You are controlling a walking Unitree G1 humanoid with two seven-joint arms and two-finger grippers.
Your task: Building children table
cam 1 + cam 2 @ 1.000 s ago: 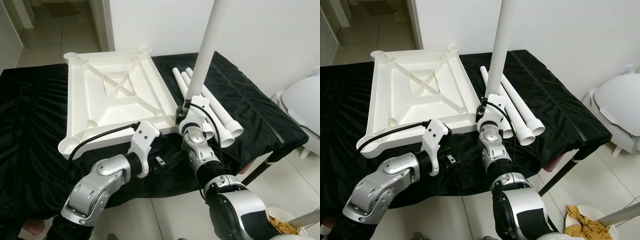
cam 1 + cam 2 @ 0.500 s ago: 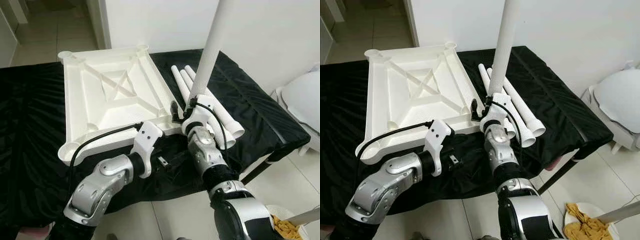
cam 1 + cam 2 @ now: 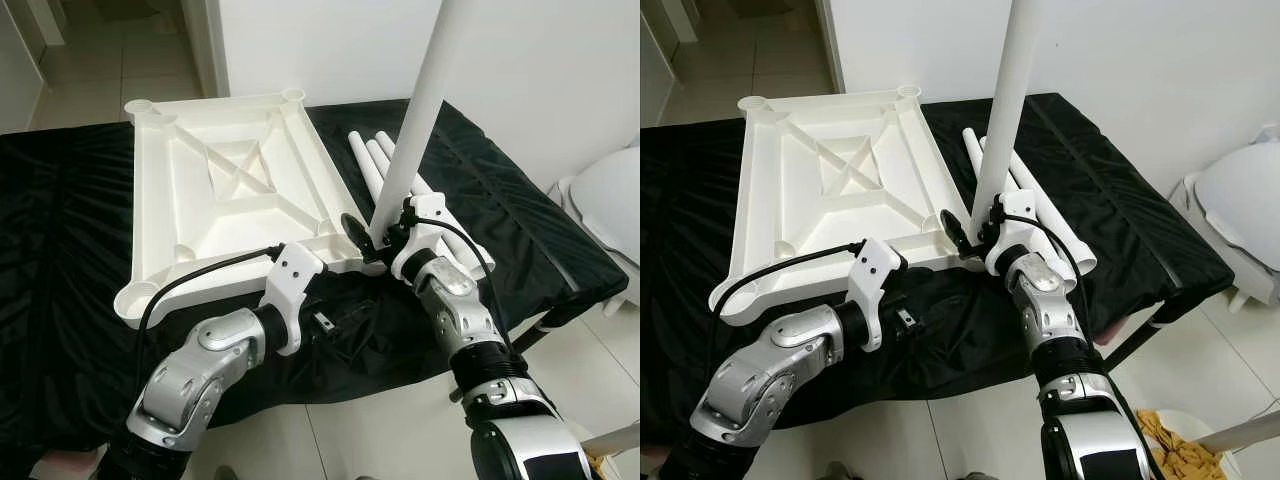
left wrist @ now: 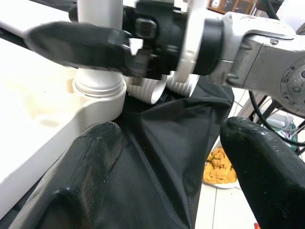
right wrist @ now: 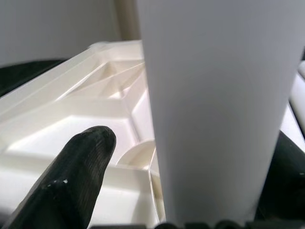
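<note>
The white tabletop [image 3: 230, 190] lies upside down on the black cloth. A white leg [image 3: 420, 100] stands upright in its near right corner socket [image 4: 97, 90]. My right gripper [image 3: 362, 225] is at the foot of this leg, open. One black finger [image 5: 76, 171] stands a little off the leg's side, and the other is hidden behind the leg. My left gripper [image 4: 167, 152] hovers low over the cloth just in front of the tabletop's near edge. It is open, with only cloth between its fingers. Three spare legs [image 3: 372, 160] lie side by side to the right of the tabletop.
The black cloth [image 3: 60, 250] covers the whole low table, whose front edge is close to me. A white rounded object [image 3: 610, 210] stands off the table's right end. On the tiled floor at the right is a bowl of yellow pieces [image 3: 1175, 450]. A white wall rises behind.
My right forearm has swung to the right around the upright leg, and its fingers now reach the leg's foot from the right. The leg and the left arm stay put.
</note>
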